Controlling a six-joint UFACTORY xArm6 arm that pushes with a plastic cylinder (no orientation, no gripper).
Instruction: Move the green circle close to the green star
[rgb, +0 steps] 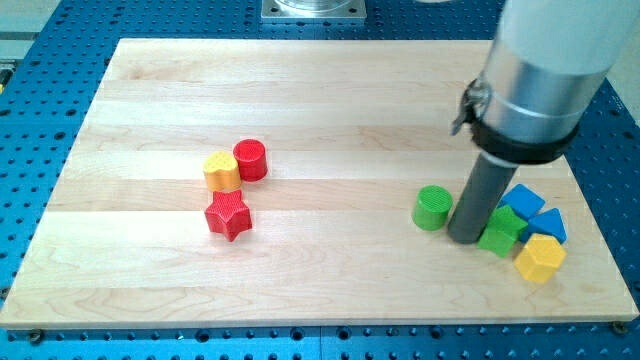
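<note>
The green circle (433, 208) stood in the lower right of the frame, just left of the tool's tip (463, 238), with the green star (499, 235) touching the rod's right side among the blue and yellow blocks. The tool was a bare rod, holding nothing; it would best be brought round to the circle's left and pushed gently rightward, so the star was not scattered. The circle, upright and round, showed no long axis or heading.
</note>
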